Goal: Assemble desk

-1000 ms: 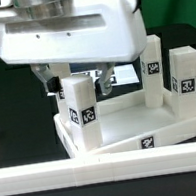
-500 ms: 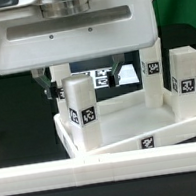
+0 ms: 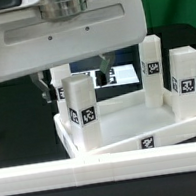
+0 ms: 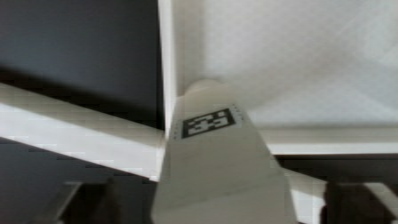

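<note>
White plastic rimmed tray-like tabletop (image 3: 141, 130) lies on the black counter (image 3: 11, 103), four white square-section tagged legs standing in its corners. Gripper (image 3: 79, 80) fingers (image 3: 105, 67) straddle the nearest leg (image 3: 83, 108), apart; contact unclear.

The claw (image 3: 81, 76) hangs low, pointing down, fingers (image 3: 106, 66) spread.

White legs (image 3: 82, 113) bear small black-and-white square tags, as does the white rim of the tabletop (image 3: 142, 138). Beneath the arm's white housing, the gripper (image 3: 79, 80) has dark fingers. The table (image 3: 11, 106) around it is black; a white rail (image 3: 106, 168) lies below the gripper.
</note>
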### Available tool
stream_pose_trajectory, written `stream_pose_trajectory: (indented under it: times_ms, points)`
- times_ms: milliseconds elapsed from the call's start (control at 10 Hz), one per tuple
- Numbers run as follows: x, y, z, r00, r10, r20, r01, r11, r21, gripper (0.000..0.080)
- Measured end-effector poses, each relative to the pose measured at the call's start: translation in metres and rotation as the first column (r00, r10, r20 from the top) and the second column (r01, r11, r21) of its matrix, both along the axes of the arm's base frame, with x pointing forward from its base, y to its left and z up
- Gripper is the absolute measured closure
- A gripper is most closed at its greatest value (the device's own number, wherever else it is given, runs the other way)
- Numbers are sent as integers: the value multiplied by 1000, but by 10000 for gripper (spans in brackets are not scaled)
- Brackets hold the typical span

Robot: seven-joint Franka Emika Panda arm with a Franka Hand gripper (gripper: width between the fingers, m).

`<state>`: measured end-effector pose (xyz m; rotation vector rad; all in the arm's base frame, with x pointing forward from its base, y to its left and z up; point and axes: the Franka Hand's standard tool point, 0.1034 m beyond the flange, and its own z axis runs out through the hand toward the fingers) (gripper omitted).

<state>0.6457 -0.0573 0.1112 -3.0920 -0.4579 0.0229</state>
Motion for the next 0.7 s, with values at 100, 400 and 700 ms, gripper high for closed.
stream_pose_trajectory:
  times_ms: [100, 400, 700]
  points:
    - [0, 0, 0, 1000, -3, 0, 3, 1000, 0, 413]
    - [0, 0, -1, 999, -37, -1, 37, 999, 0, 512]
    - [0, -5, -1, 962, -271, -8, 271, 962, 7, 512]
